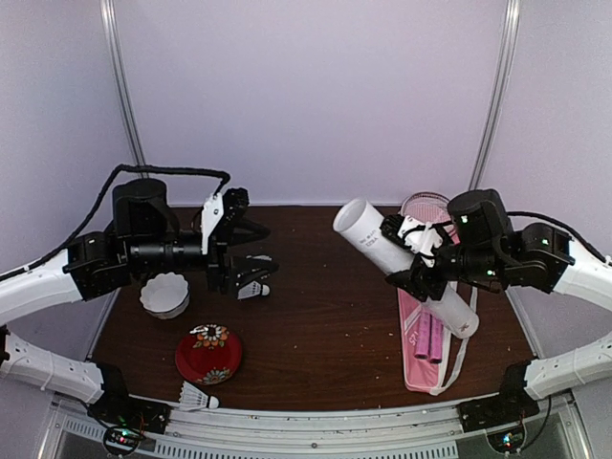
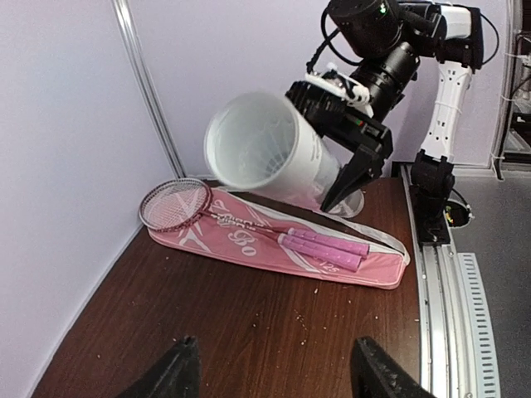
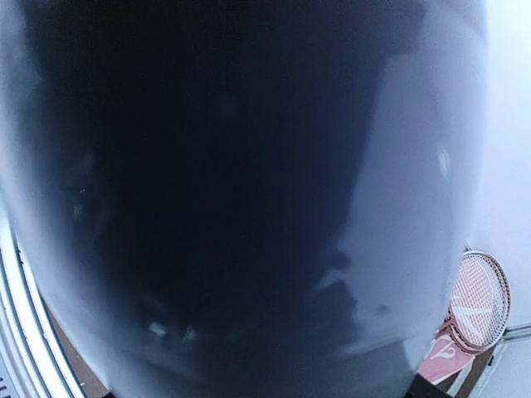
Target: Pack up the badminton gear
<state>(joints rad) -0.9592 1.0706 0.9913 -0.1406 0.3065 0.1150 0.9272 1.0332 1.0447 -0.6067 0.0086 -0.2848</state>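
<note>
The right fingers are clamped around the tilted white tube. The left fingers stand apart with nothing between them, two shuttlecocks just beside them.

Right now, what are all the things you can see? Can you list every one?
dark brown wooden table: one, brown, under everything
long white plastic tube: one, white, held up over the table's right side
long pink fabric bag with white lettering: one, pink, flat on the table's right side
badminton racquets with pink handles: two, pink, lying on the bag
white feather shuttlecocks: three in view, white, two by the left arm's tip, one at the near edge
white scalloped bowl: one, white, left side
red floral round plate: one, red, in front of the bowl
left claw: one, black, open
right claw: one, black, shut on the tube
</note>
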